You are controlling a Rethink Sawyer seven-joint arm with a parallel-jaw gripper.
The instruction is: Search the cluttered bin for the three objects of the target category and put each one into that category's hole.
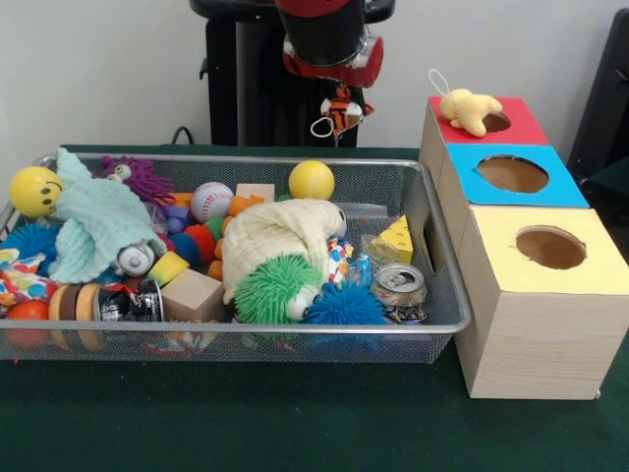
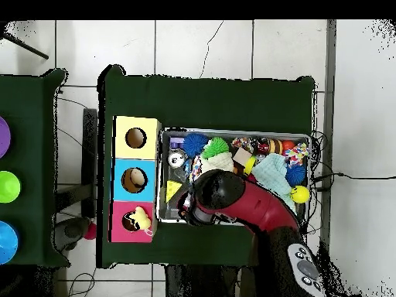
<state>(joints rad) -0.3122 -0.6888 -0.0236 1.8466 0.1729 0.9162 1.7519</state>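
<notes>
- The claw (image 1: 341, 110) hangs high above the back rim of the wire bin (image 1: 447, 295). It is clamped on a small orange and black toy (image 1: 344, 108) with a white loop of string.
- The bin sits on the green table (image 1: 295, 423). It is full of toys.
- Inside it are a green spiky ball (image 1: 270, 287), a blue spiky ball (image 1: 342, 307), a cream cloth (image 1: 280, 231), a yellow ball (image 1: 312, 180), a smiley ball (image 1: 34, 190), a wooden block (image 1: 193, 295), a cheese wedge (image 1: 396, 241) and a crushed can (image 1: 398, 285).
- Beside the bin stand three wooden boxes in a row, touching each other. Each has a round hole in its top.
- The yellow box (image 1: 580, 275) is nearest the camera, the blue box (image 1: 565, 187) is in the middle, and the red box (image 1: 521, 123) is at the back.
- A yellow soft toy (image 1: 467, 108) lies on the red box, half over its hole.
- From above, the red arm (image 2: 247, 201) covers part of the bin.
</notes>
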